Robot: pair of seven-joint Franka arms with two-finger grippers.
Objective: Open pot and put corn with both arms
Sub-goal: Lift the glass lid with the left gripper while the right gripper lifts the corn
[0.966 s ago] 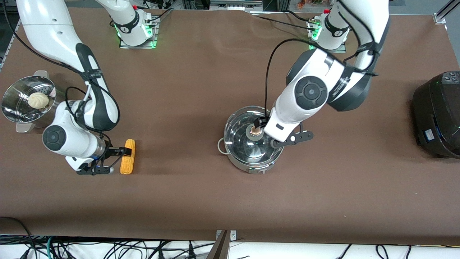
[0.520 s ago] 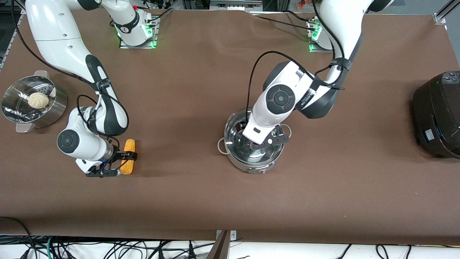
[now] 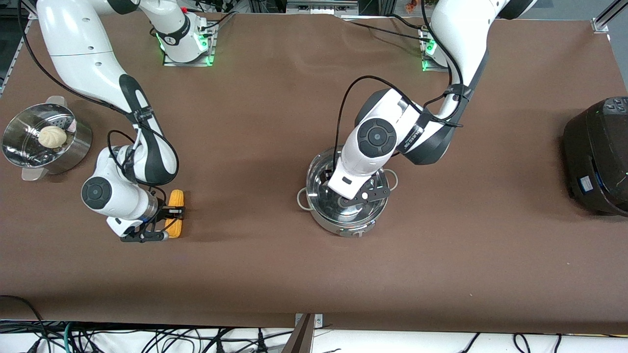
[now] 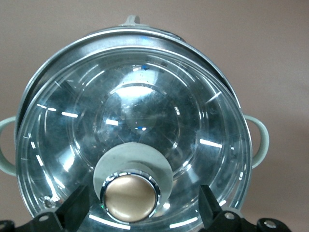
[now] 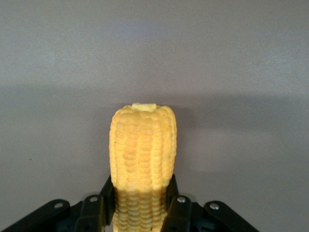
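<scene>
Right gripper (image 3: 169,221) is down at the table and clamped on the corn (image 5: 143,159), fingers (image 5: 104,200) pressing both its sides. The cob lies at about 9 o'clock from the pot (image 3: 346,198). Left gripper (image 4: 140,212) hangs over the lid (image 4: 135,140), jaws apart on either side of the knob (image 4: 130,197), not pinching it.

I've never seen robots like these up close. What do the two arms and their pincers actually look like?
Both arms are glossy white, rounded segments with black bands and round dark grey caps at the joints. Black cables loop loosely along each arm. Green lights glow at their bases. The left gripper and right gripper are black, each with two slim flat fingers fastened with small silver screws.
</scene>
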